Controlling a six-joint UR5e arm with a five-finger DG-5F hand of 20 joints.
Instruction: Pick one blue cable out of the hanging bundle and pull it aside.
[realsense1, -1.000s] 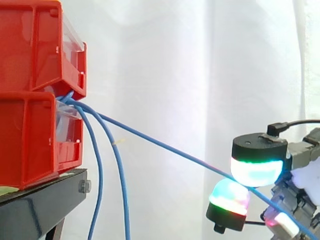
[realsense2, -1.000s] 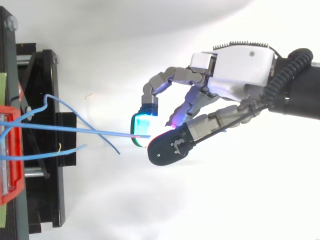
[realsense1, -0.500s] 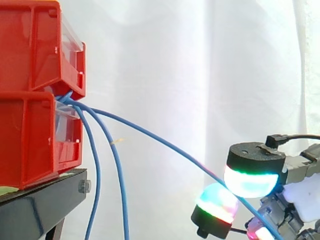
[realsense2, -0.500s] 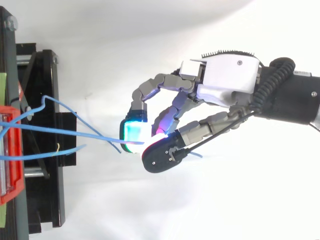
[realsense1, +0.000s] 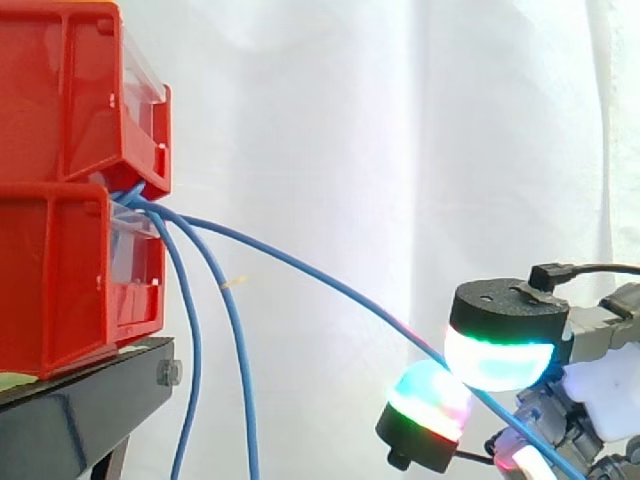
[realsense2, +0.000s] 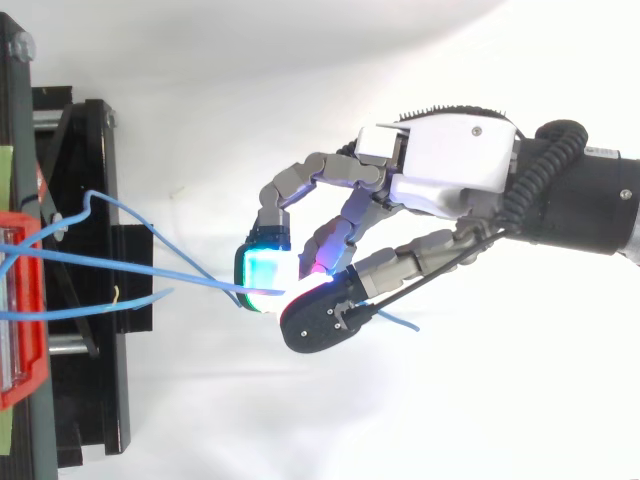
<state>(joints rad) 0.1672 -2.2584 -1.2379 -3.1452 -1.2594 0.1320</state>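
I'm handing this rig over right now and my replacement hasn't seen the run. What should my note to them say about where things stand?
Robot hand: shut on one blue cable, pinched between glowing pads, low at the side view's right.
Things: that cable runs in a shallow arc from the red bins on the stand to the hand. Two other cables hang down beside the stand.
Done: one cable is picked and held well apart from the others.
Left: it sags a little, so probably pull it further aside, keeping the pinch.
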